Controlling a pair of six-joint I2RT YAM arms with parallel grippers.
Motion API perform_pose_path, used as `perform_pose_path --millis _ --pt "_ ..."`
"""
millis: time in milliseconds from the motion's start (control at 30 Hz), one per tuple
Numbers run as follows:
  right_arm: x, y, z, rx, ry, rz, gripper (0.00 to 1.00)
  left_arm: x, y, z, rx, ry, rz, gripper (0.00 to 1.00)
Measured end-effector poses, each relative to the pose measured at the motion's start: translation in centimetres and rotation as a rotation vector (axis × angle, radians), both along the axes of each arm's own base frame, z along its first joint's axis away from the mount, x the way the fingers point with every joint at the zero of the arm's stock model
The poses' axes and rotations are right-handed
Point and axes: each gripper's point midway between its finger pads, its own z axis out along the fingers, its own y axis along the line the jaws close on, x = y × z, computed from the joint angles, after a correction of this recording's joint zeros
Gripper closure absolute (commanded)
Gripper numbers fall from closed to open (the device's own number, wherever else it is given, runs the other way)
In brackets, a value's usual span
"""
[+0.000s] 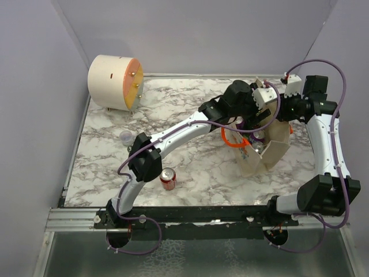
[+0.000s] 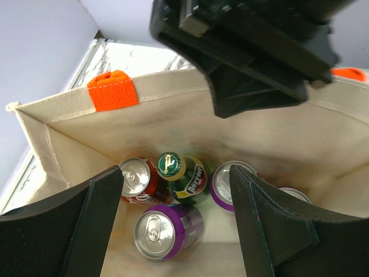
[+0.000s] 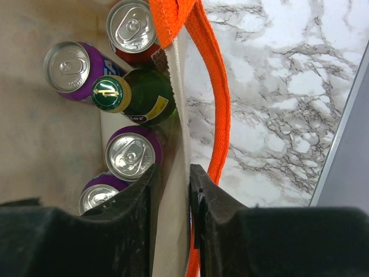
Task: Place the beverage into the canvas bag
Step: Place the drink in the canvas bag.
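Red can [image 1: 168, 179] is standing on the marble table [image 1: 202, 170] near the front. Behind it, right gripper [image 3: 173, 173] is pinching the canvas bag [image 1: 271, 153] wall and left gripper [image 2: 176, 173] is hanging spread above the bag. Purple cans [image 2: 167, 231] and green bottle [image 2: 187, 183] are sitting inside, the bottle's label lettering reading 'Perrier'.

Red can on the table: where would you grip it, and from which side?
Probably the red can by its round side wall, fingers coming down from above: it stands upright, bare table to its right, the left arm close on its left.
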Motion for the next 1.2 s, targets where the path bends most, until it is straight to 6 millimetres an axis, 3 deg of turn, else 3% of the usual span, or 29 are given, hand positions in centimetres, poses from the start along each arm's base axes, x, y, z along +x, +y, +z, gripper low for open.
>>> perform_pose_path --millis 133,300,767,1200 --pt "-0.1 0.2 -0.5 0.014 0.011 -0.006 0.77 1.7 -0.4 -1.7 0.013 0.003 0.07 0.24" --pt "-0.1 0.2 -0.5 0.021 0.012 -0.01 0.79 3.0 -1.0 -2.1 0.0 -0.005 0.12 0.26" --pt "-0.2 0.1 -1.0 0.029 0.018 -0.016 0.83 3.9 -2.1 -6.3 0.032 0.039 0.136 0.38" --pt "-0.5 -0.1 -1.3 0.03 0.021 -0.022 0.87 4.4 -3.0 -6.6 0.006 0.045 0.14 0.56"
